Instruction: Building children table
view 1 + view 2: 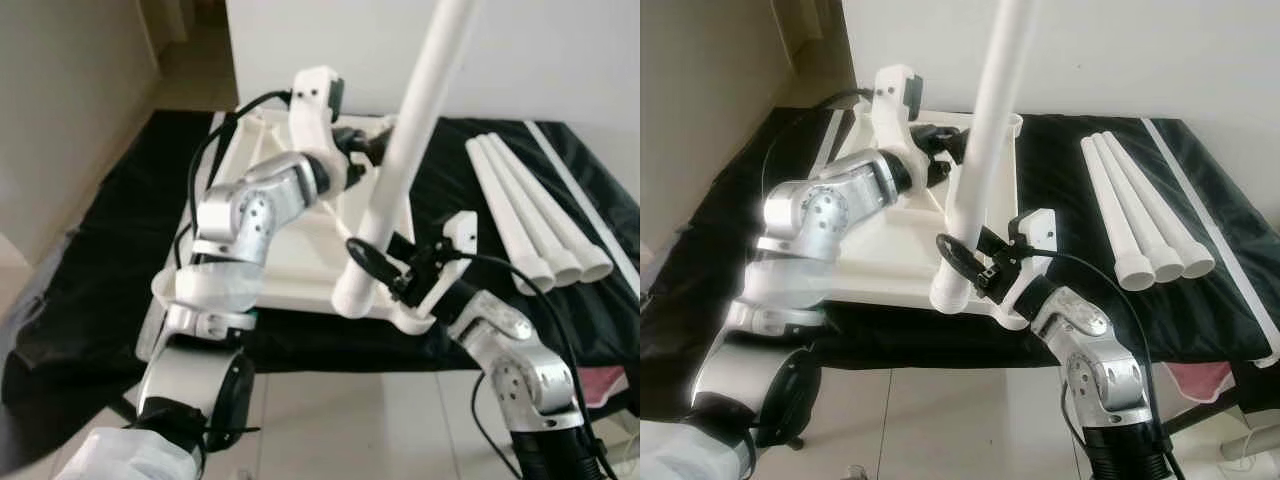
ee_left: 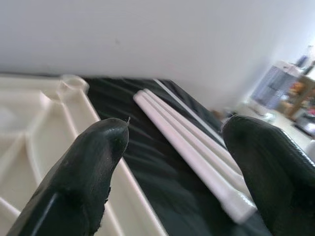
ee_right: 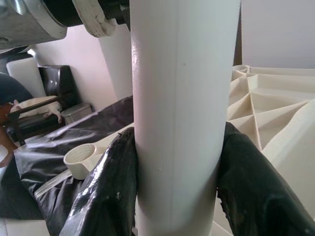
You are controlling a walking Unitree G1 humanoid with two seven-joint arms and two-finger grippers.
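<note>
One table leg (image 1: 985, 150) is what we are gripping, our right gripper (image 1: 970, 262) pinching it close to its lower, open end, a black finger pressed on either side of the white tube as the right wrist view shows (image 3: 182, 113). Taking the upturned tabletop (image 1: 885, 255) as our landmark, the leg is standing over its near edge, toward its near right corner, with its long axis running steeply up and leaning slightly away from us, so the open end is pointing down at the tabletop's rim. We are judging that the coming move depends on how that open end is lining up with a corner socket (image 2: 73, 83); the nearest socket itself is hidden behind the gripper, so we cannot tell how close the fit is. Our left gripper (image 1: 940, 150) is hovering over the far part of the tabletop with its fingers (image 2: 93, 162) spread and holding nothing, just beside the leg's shaft. Three spare legs (image 1: 1135, 215) are lying side by side on the black sheet (image 1: 1060, 160) to the right of the tabletop, their long axes running away from us.
</note>
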